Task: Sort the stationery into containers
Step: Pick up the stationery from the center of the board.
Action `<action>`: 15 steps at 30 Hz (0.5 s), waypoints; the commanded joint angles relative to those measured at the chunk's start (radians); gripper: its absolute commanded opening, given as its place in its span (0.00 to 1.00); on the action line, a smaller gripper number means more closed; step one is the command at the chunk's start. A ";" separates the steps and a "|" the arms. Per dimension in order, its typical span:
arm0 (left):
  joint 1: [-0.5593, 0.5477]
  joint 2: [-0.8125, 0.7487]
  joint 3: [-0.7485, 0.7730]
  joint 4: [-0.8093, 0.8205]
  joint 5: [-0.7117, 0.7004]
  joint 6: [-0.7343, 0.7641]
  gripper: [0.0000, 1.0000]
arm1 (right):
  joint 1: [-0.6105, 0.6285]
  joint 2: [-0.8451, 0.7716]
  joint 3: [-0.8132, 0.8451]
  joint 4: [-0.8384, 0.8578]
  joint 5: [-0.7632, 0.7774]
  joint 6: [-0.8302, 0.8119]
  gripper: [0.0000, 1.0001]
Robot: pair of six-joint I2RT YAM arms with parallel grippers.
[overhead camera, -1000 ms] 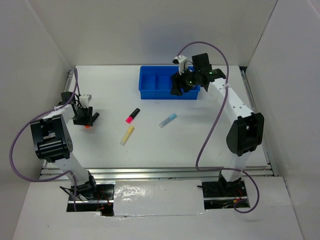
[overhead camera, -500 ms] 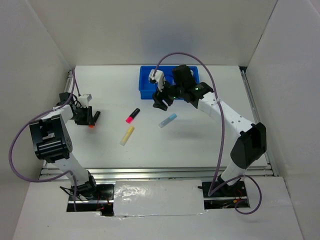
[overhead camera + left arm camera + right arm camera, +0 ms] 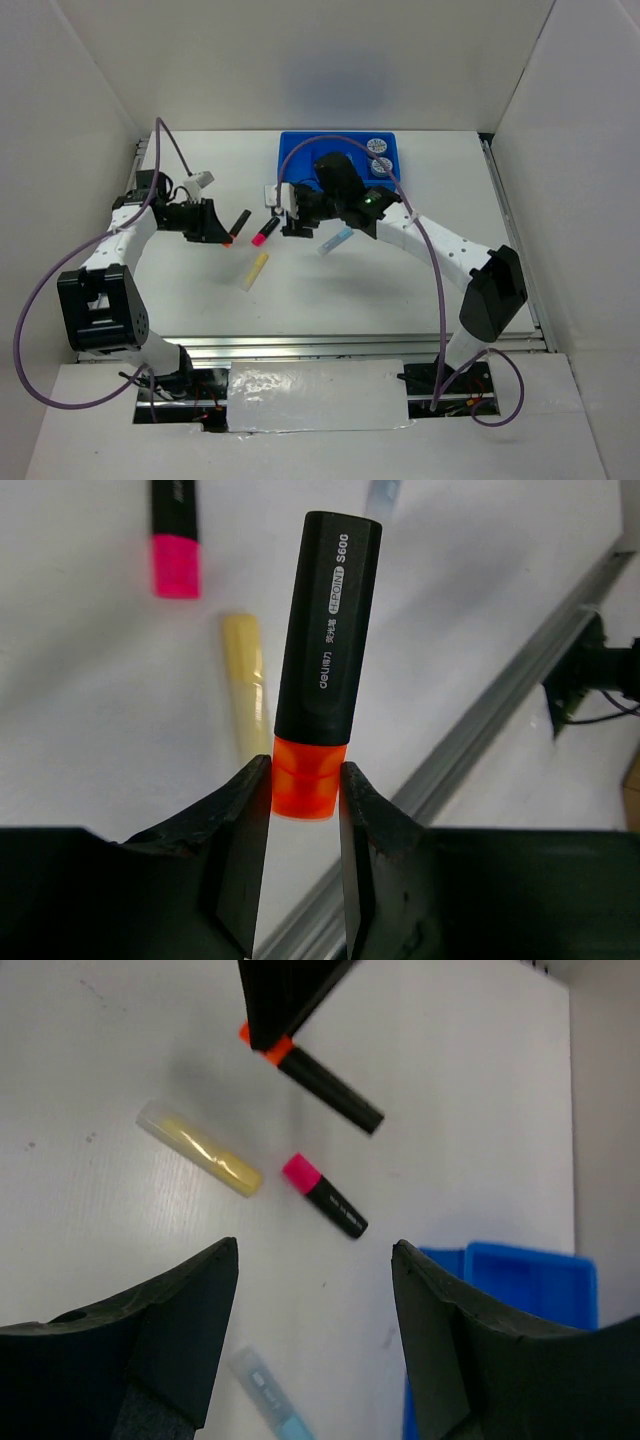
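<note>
At the left, the left gripper (image 3: 305, 780) pinches the orange highlighter (image 3: 325, 630) by its orange tip alone. So shallow a hold could let it swivel or drop. Just right of it, the pale yellow marker (image 3: 255, 270) and pink marker (image 3: 265, 232) lie on the table. The right gripper (image 3: 315, 1252), jaws wide and empty, hangs over the pink one. It is near the left gripper, so the two could collide. The blue tray (image 3: 300, 165) sits farther back.

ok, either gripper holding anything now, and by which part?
Left gripper pinches the orange highlighter by its orange end, black body sticking out. Right gripper is open, empty.
</note>
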 commanded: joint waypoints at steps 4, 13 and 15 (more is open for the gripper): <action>-0.048 -0.033 0.012 -0.185 0.140 0.012 0.03 | 0.092 0.002 -0.056 0.147 -0.053 -0.276 0.70; -0.099 -0.039 0.021 -0.269 0.197 0.084 0.03 | 0.174 0.014 -0.127 0.098 -0.026 -0.545 0.67; -0.117 -0.041 0.013 -0.272 0.196 0.090 0.02 | 0.177 0.025 -0.136 0.135 -0.006 -0.552 0.66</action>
